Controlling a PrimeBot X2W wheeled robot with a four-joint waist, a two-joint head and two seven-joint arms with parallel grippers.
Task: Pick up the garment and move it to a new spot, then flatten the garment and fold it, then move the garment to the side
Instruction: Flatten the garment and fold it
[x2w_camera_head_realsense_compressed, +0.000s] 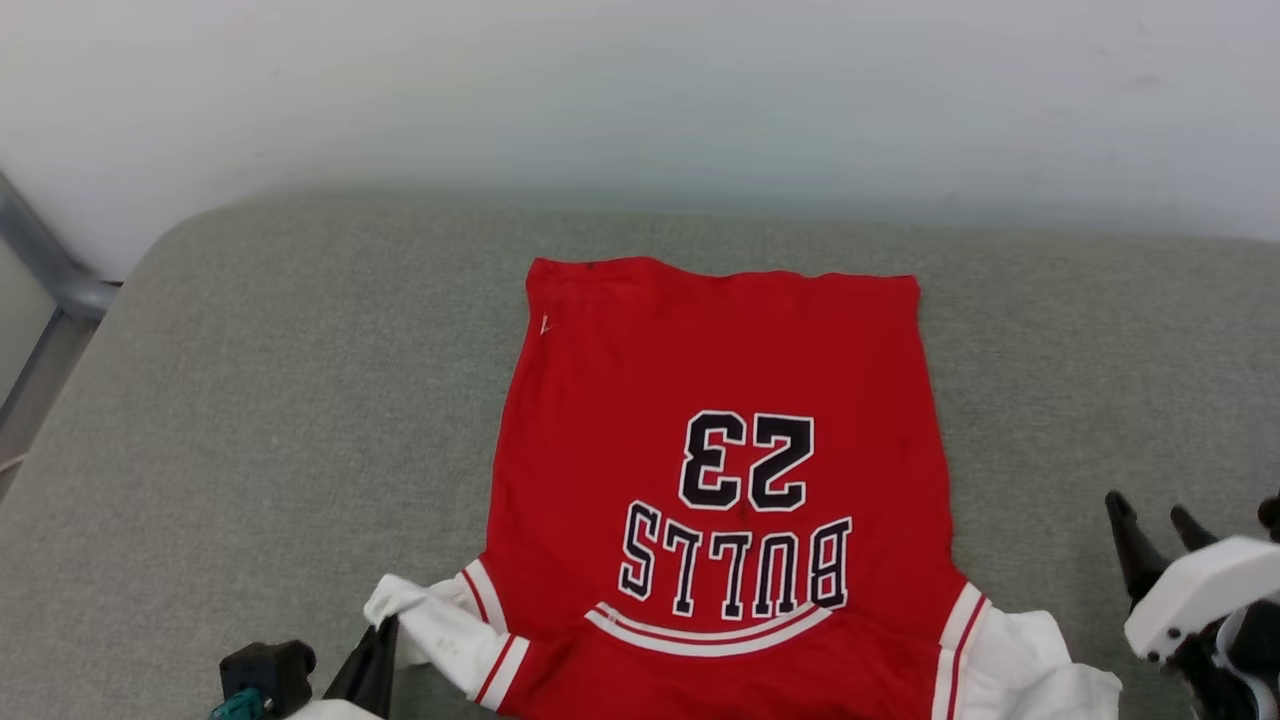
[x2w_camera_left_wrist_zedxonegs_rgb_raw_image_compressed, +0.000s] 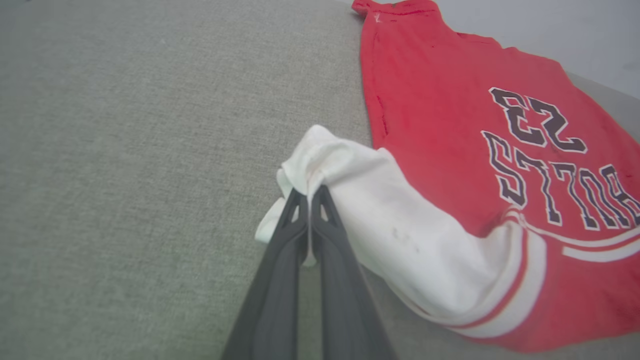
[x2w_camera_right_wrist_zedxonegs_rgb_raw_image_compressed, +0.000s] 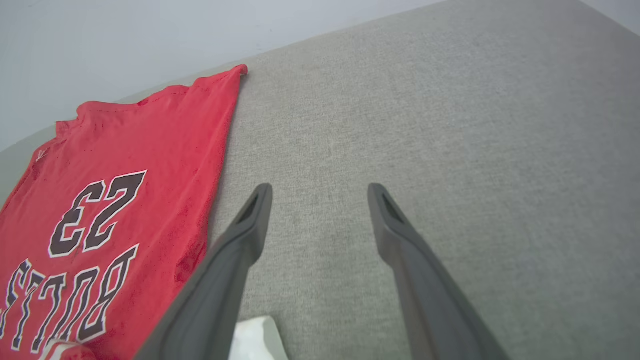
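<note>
Being limp and light, the shirt (x2w_camera_head_realsense_compressed: 720, 400) wants edge grips: left claw (x2w_camera_left_wrist_zedxonegs_rgb_raw_image_compressed: 310, 192) pinches its sleeve end (x2w_camera_left_wrist_zedxonegs_rgb_raw_image_compressed: 350, 170), right claw (x2w_camera_right_wrist_zedxonegs_rgb_raw_image_compressed: 320, 189) gapes empty.

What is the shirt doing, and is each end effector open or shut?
garment: lying flat, print side up, one white sleeve bunched up.
left end effector: shut on the white sleeve.
right end effector: open, empty, over the grey cushion.
</note>
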